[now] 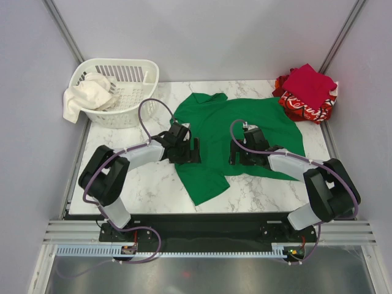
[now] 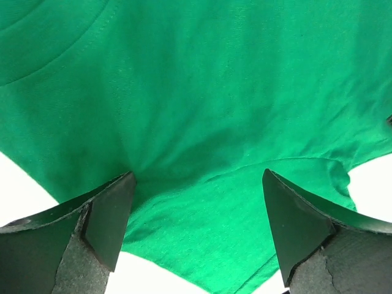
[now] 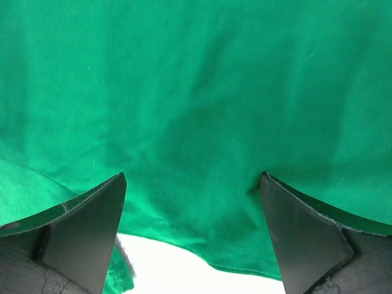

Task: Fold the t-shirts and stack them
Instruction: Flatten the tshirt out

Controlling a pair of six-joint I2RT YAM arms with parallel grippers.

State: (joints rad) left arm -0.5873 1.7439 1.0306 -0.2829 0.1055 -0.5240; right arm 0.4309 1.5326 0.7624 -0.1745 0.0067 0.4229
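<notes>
Left gripper (image 1: 195, 150): jaws spread wide, tips down on the left edge of the green t-shirt (image 1: 245, 122), nothing pinched between them.
Right gripper (image 1: 234, 153): jaws equally wide, tips on the same shirt near its front hem, holding nothing.
Green t-shirt: plain bright green, lightly creased, spread mostly flat across the middle of the marble table (image 1: 147, 184), one corner reaching toward the near edge.
Red printed t-shirt (image 1: 303, 109): far right corner, bottom of the pile; white lettering too small to read.
Crimson t-shirt (image 1: 309, 82): plain, folded, lying on top of the red one.
Basket (image 1: 131, 92): white slatted plastic, far left corner, white cloth (image 1: 86, 98) draped over its rim.
</notes>
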